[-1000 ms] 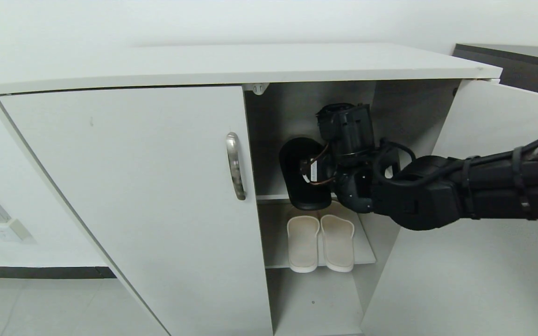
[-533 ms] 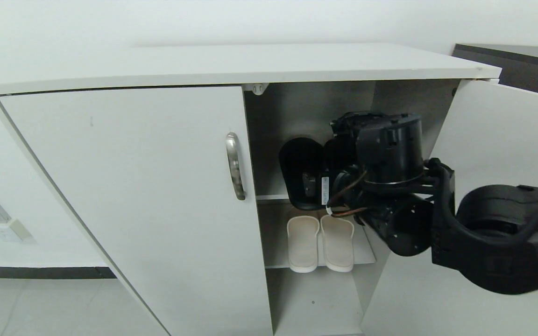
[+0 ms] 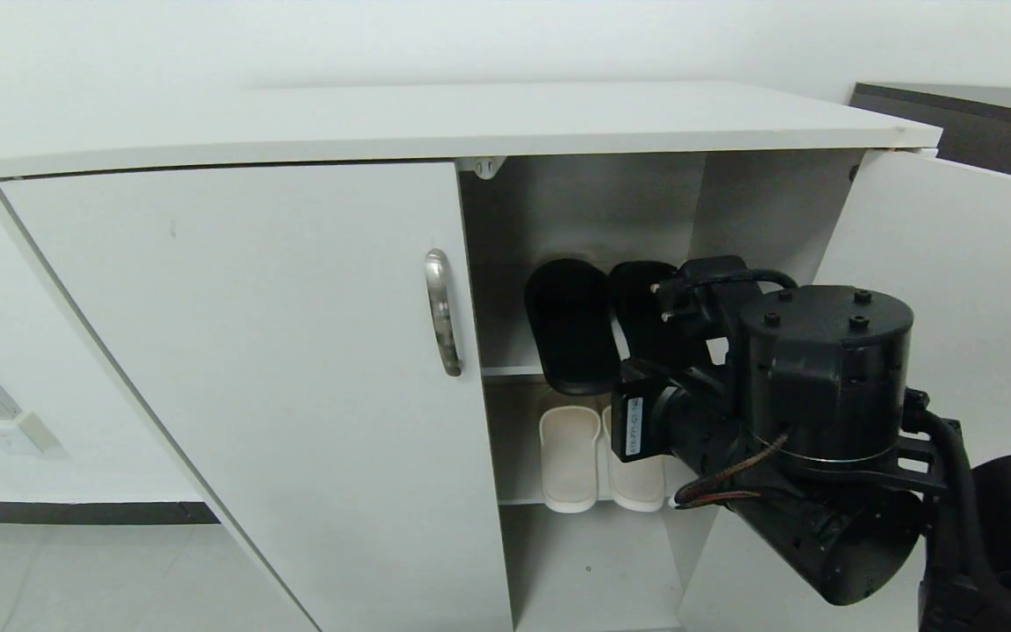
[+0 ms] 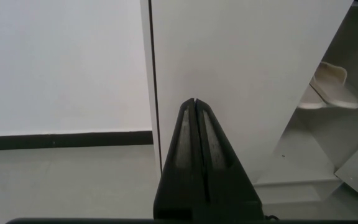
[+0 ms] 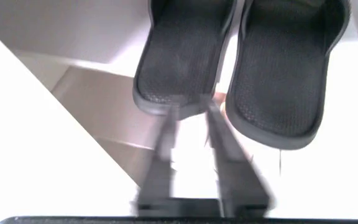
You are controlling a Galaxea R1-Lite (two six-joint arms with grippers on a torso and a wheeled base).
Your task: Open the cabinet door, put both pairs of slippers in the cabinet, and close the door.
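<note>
black slippers [image 5: 179,56]: matte, pebbled footbeds, rounded heels; on cabinet [image 3: 470,123] shelf just ahead of right tool [image 5: 191,112].
cream slippers [image 3: 569,456]: smooth, one shelf lower.
right tool: nearly shut, holding nothing.
left tool [image 4: 195,106]: pressed together, empty.

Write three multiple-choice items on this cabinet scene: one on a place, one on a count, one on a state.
1. Where does the pair of black rubber slippers lie?
A. on the floor
B. on the upper shelf of the white cabinet
C. on the cabinet's top

2. How many slippers are in the cabinet?
A. two
B. three
C. four

3. How does the cabinet's right door stand?
A. swung open
B. shut
C. taken off

B: the black pair sits one shelf above the cream slippers.
C: two black, two cream.
A: the door stands out from the frame, baring the shelves.
</note>
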